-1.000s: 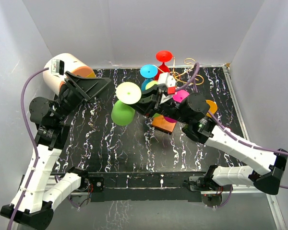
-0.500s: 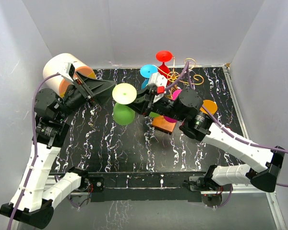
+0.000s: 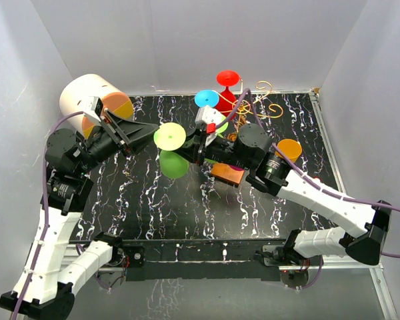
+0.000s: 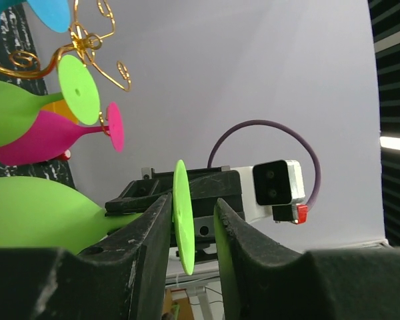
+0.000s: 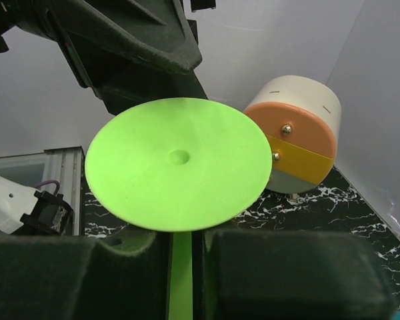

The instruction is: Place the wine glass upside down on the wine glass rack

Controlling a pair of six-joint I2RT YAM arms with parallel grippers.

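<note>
Green stem clamped in right pincer (image 5: 181,248), glass (image 5: 179,163) held upside down above bench (image 3: 153,200), foot up. Left pincer (image 4: 190,213) parted narrowly, fingers (image 4: 140,240) either side of foot's rim. Bowl near rack (image 3: 227,175), on its left, beside other glasses (image 3: 207,99); cylinder (image 3: 93,100) far left.
</note>
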